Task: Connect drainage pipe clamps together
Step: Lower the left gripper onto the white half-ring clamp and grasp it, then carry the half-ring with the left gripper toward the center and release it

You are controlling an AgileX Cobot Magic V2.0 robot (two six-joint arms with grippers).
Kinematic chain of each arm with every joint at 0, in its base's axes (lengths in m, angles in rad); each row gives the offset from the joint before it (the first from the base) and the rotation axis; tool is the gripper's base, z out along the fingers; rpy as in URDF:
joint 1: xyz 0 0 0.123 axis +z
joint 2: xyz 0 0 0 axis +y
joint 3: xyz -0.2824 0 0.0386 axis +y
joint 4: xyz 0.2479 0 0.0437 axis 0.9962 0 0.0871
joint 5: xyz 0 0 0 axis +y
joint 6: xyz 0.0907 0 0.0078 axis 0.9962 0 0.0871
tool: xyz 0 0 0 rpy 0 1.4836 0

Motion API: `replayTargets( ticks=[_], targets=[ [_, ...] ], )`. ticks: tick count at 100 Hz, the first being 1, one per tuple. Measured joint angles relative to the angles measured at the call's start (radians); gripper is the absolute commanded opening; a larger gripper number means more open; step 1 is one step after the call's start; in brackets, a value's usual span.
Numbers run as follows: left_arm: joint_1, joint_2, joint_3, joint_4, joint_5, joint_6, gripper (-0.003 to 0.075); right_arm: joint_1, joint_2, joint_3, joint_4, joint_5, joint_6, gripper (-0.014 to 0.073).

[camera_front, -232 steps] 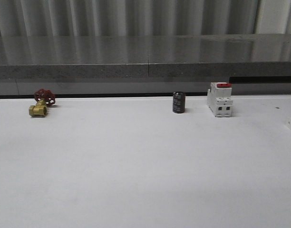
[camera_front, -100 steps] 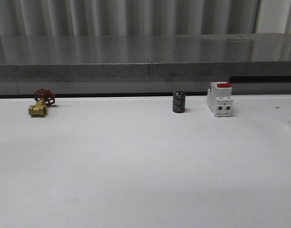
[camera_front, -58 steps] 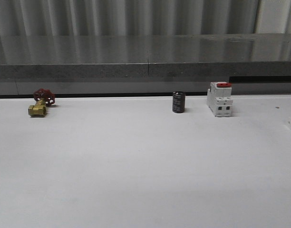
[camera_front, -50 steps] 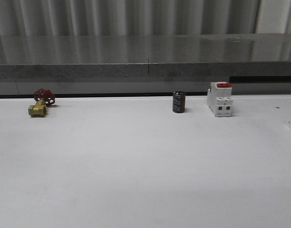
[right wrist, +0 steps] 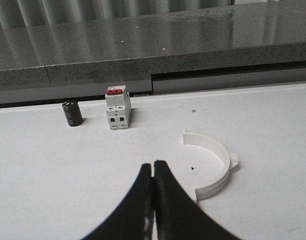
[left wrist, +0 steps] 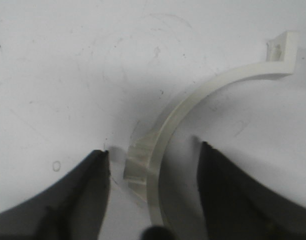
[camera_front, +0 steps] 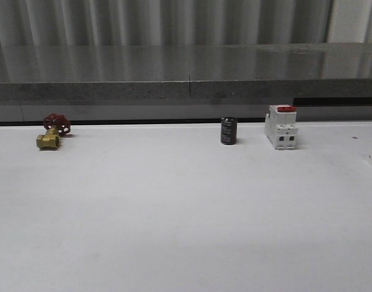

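Left gripper [left wrist: 153,167]: fingers apart, straddling one clamp half [left wrist: 165,135] that lies flat on the white bench [left wrist: 58,75]; contact with the half cannot be determined. Right gripper [right wrist: 153,172]: fingers together, holding nothing. The second clamp half [right wrist: 213,170] lies flat on the bench, near and in front of the white breaker with a red switch [right wrist: 117,106]. A black cylinder [right wrist: 72,113] stands just beside that breaker.
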Motion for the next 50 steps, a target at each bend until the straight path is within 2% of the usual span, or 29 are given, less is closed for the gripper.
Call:
replayTargets(
  ticks=[8,16,50],
  targets=[
    [0.0,0.0,0.0,0.005,-0.005,0.0,0.0055,0.0,0.0,0.0,0.0,0.0,0.0,-0.0064],
    [0.0,0.0,0.0,0.008,-0.005,0.0,-0.0021,0.0,0.0,0.0,0.0,0.0,-0.002,-0.0064],
    [-0.022,-0.058,-0.002,-0.02,0.041,0.0,-0.002,0.0,0.0,0.0,0.0,0.0,-0.002,-0.0064]
  ],
)
